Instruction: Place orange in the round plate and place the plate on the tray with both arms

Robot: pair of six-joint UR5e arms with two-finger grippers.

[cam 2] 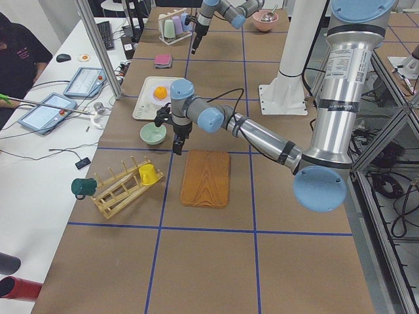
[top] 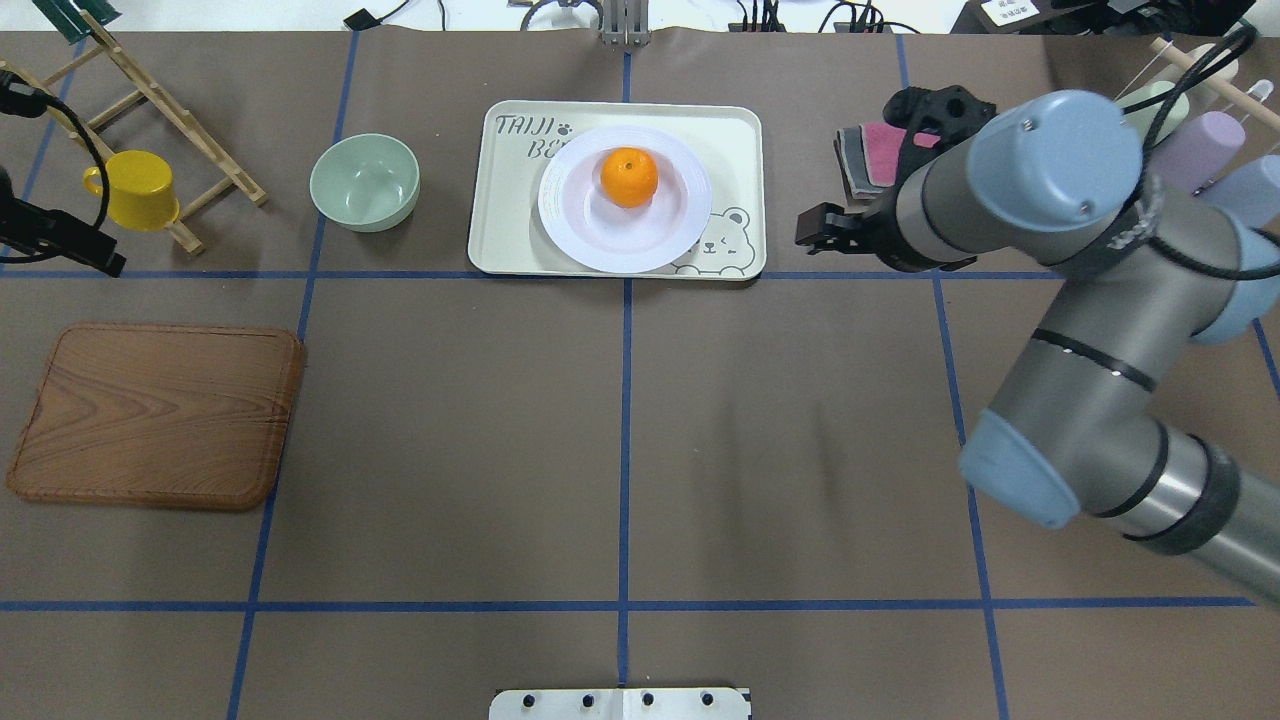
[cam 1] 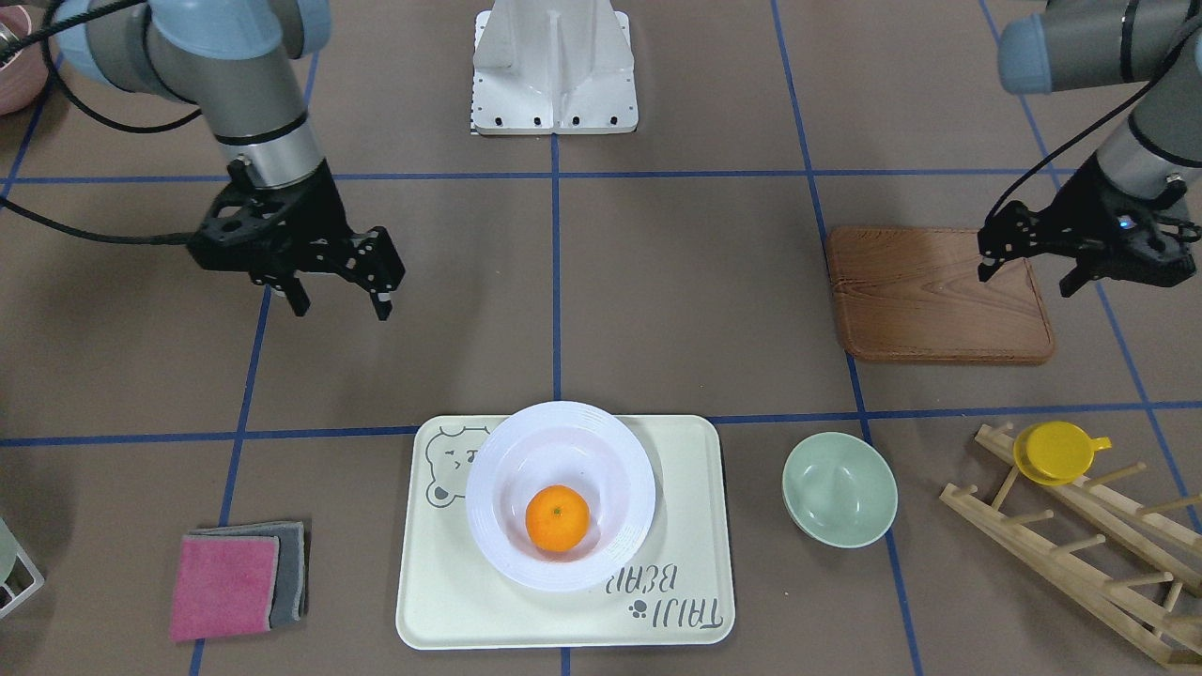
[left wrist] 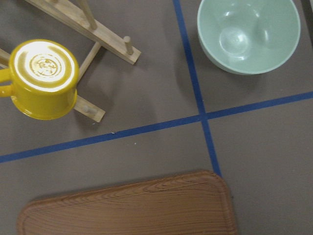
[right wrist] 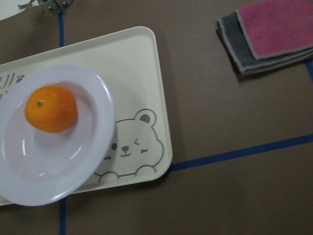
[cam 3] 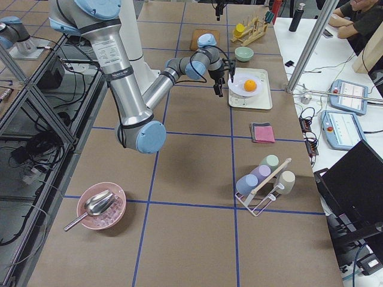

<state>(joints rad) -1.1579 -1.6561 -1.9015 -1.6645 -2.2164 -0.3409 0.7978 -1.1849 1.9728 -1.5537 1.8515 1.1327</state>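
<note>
The orange (cam 1: 557, 517) lies in the sunken centre of the round white plate (cam 1: 498, 488). That plate rests on the cream bear tray (cam 1: 451, 601), towards its bear-face end. The right wrist view looks down on the orange (right wrist: 51, 108), plate (right wrist: 93, 161) and tray (right wrist: 142, 63) from the side. My right gripper (cam 1: 341, 307) hovers open and empty above the table, back from the tray on the cloth side. Over the edge of the wooden board, my left gripper (cam 1: 1025, 280) is open too, holding nothing.
A brown wooden board (cam 1: 939, 296) lies under the left arm. A pale-green bowl (cam 1: 839, 488) stands beside the tray, with a yellow cup (cam 1: 1056, 453) on a wooden rack (cam 1: 1080, 554) past it. Pink and grey cloths (cam 1: 235, 582) lie on the tray's other side.
</note>
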